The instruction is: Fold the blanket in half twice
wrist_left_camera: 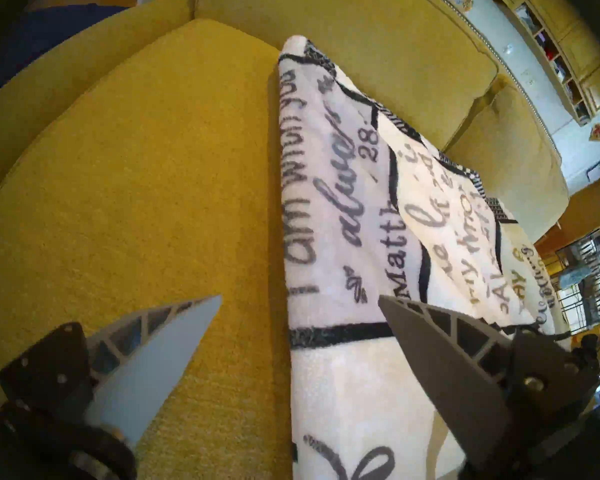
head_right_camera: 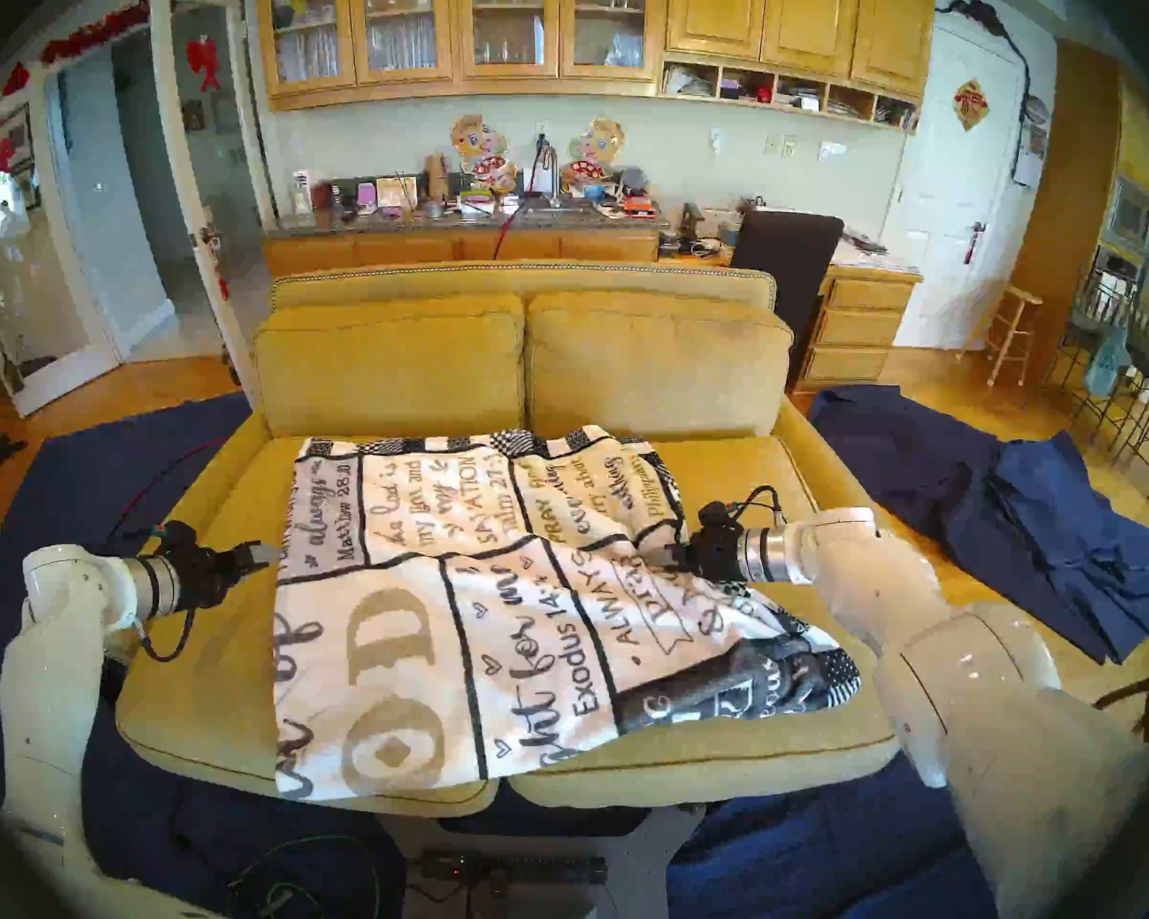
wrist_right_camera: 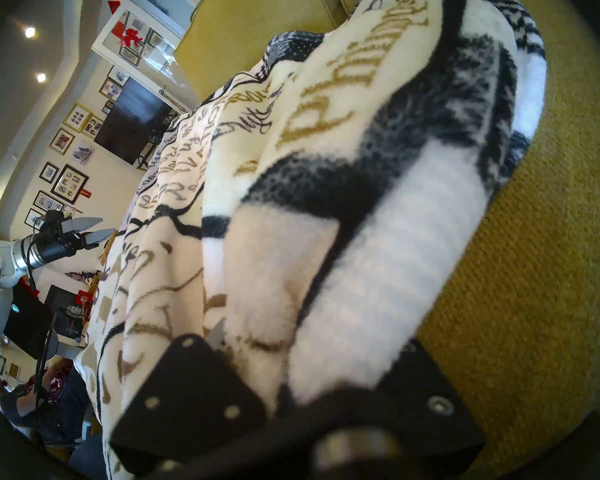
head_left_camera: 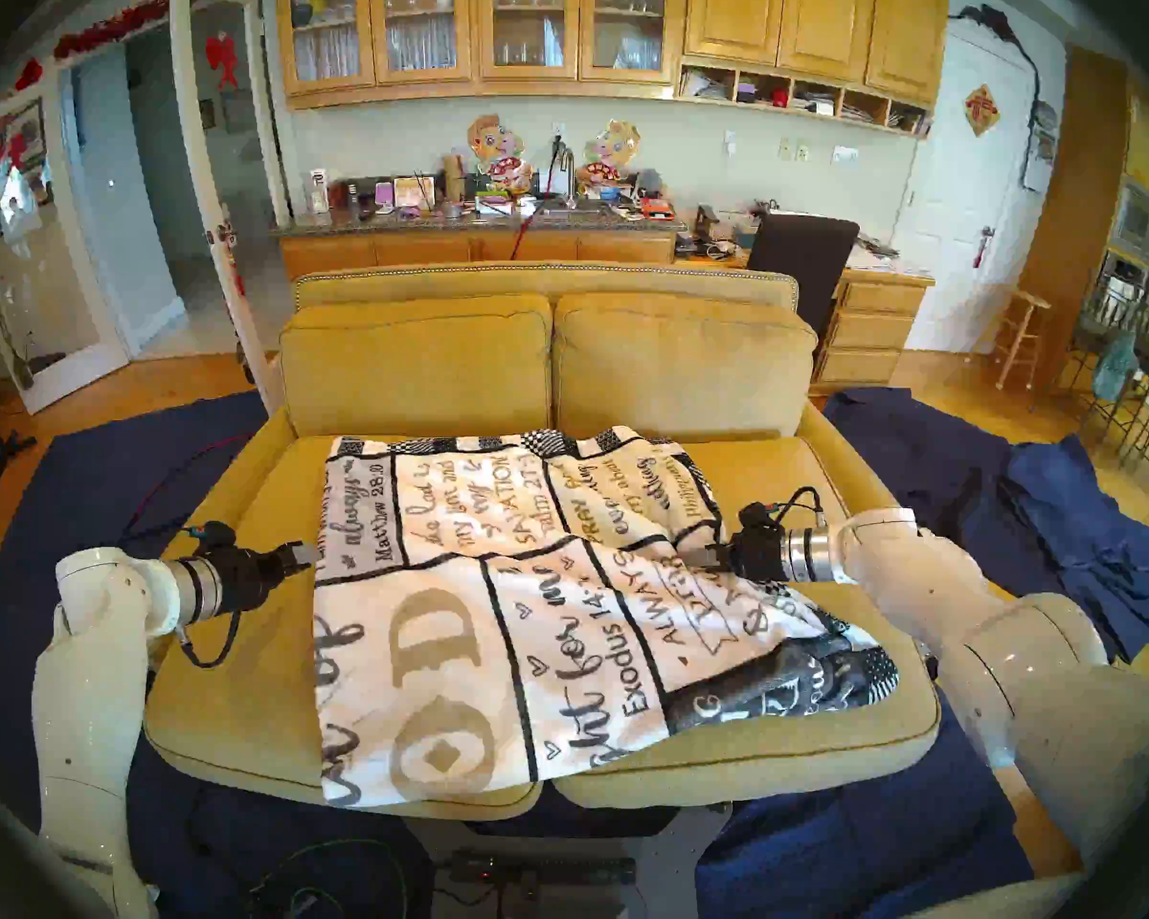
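Lettering on the throw
The white fleece blanket with black grid lines (head_left_camera: 492, 606) reads "always", "Matthew 28:20", "SALVATION", "Exodus 14:14", "ALWAYS" across the frame's middle.

Bare sofa seat (head_left_camera: 273, 500) left of blanket (head_left_camera: 492, 606) offers passage.

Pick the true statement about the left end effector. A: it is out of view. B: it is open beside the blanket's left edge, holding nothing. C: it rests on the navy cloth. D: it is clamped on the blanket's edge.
B: the left end effector has its fingers spread apart, with the blanket edge between them but ungripped, over the yellow sofa cushion.
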Motion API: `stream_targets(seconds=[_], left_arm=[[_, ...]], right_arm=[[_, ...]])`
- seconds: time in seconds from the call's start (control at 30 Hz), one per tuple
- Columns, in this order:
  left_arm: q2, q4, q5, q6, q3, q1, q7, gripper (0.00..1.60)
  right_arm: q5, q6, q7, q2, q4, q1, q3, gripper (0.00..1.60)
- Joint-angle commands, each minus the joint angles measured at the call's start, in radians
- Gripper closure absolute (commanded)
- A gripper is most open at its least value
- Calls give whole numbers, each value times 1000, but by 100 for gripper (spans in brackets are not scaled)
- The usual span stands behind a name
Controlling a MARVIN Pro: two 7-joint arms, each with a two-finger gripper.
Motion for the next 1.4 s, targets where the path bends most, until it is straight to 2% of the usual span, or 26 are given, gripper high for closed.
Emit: stream_targets(seconds=[0.0,0.5,0.9,1.37], left_arm=[[64,-27,-84,-2,7,-1,35,0],[157,11,-307,-2,61,16,126,0],[264,71,-547,-2,169,-4,222,0],[344,154,-720,-2,283,-69,244,0]], right_arm=[[4,4,14,-2,-14,21,3,160],[4,7,15,-1,-15,21,3,160],[3,10,16,-1,-16,21,2,160],[3,12,17,0,-17,21,2,160]])
